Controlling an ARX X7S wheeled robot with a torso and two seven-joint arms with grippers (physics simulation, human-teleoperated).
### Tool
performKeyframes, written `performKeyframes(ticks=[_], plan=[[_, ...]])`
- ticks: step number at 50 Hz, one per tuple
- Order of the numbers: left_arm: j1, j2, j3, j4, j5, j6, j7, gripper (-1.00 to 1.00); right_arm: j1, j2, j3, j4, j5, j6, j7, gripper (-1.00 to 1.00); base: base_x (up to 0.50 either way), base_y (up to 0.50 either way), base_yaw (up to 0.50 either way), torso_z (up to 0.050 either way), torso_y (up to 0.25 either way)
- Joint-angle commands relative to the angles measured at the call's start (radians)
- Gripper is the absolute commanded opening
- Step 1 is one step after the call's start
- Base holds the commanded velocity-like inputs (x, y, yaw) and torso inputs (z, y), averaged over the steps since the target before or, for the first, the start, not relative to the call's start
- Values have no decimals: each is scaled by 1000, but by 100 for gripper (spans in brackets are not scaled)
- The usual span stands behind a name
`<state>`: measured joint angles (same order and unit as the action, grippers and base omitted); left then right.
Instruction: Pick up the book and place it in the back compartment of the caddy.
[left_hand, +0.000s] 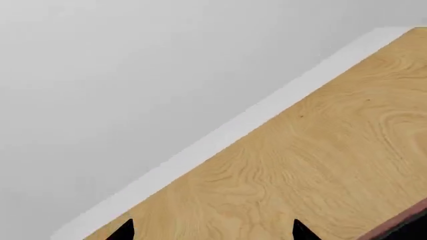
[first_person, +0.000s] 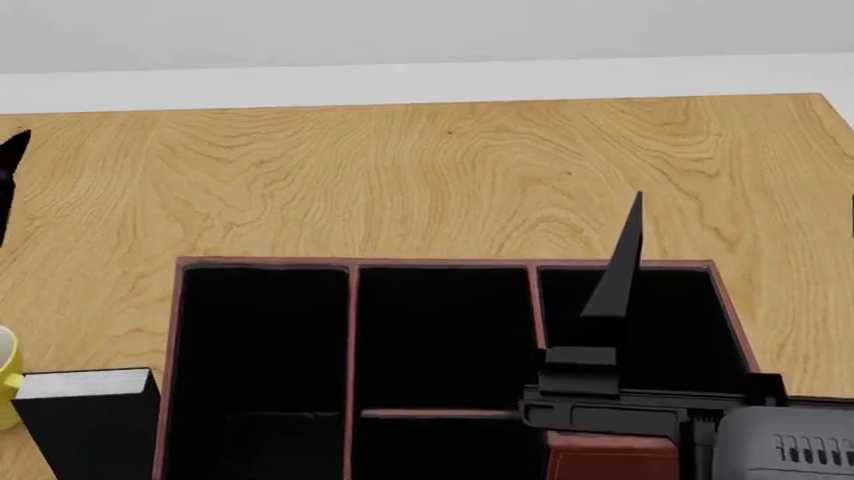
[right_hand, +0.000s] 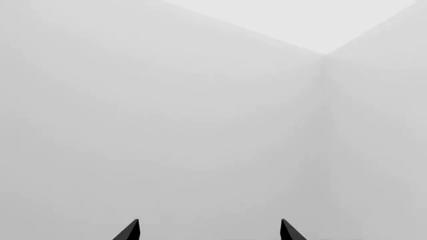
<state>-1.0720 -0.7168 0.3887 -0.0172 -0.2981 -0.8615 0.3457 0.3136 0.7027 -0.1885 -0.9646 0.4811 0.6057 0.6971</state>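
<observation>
Wooden table (first_person: 427, 170) seen from the head view, with the caddy (first_person: 180, 340) set on its near half: dark red-brown rim, black interior, thin dividers marking three sections across and a cross divider lower down. The book (first_person: 83, 420) is found outside the caddy, just beside its left wall at the near left corner of the view, black cover with a pale page edge facing up; a yellow mug (first_person: 8, 375) is partly seen just beside it at the frame edge. The right gripper (first_person: 617, 270) is held above the caddy's right-hand section, a black finger pointing up and away, nothing between its fingers; in the right wrist view the two fingertips (right_hand: 130, 231) are set well apart against a blank grey wall. The left gripper (left_hand: 212, 231) is shown over bare tabletop near the table's far edge, tips spread wide and empty, a corner of the caddy rim just visible.
</observation>
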Motion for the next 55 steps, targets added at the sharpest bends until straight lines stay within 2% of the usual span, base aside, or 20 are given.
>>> performKeyframes(ticks=[1,7,13,24,32,40,48,52,55], plan=[[-184,-45,283,-208,83,-50,263,100,25,0,-40,58,-45,-20,-10,100,0,0,0,0,0],[-211,-51,388,-240,93,-117,377,100,30,0,-41,83,-57,-32,-13,100,0,0,0,0,0],[-209,-56,480,-276,124,-133,437,100,66,-3,-51,83,-54,-10,-14,100,0,0,0,0,0],[-192,4,551,-414,143,-79,484,100,96,2,-27,67,-30,21,-3,100,0,0,0,0,0],[-192,18,578,-430,150,-76,503,100,110,2,-29,62,-24,38,2,100,0,0,0,0,0],[-246,48,630,-464,183,-64,545,100,132,-1,-15,41,3,78,21,100,0,0,0,0,0],[-306,140,681,-692,220,88,590,100,194,-9,-27,31,25,143,37,100,0,0,0,0,0],[-355,210,714,-867,248,200,617,100,201,-14,-30,45,19,143,42,100,0,0,0,0,0],[-400,291,739,-1069,270,328,639,100,215,-22,-43,70,9,139,39,100,0,0,0,0,0]])
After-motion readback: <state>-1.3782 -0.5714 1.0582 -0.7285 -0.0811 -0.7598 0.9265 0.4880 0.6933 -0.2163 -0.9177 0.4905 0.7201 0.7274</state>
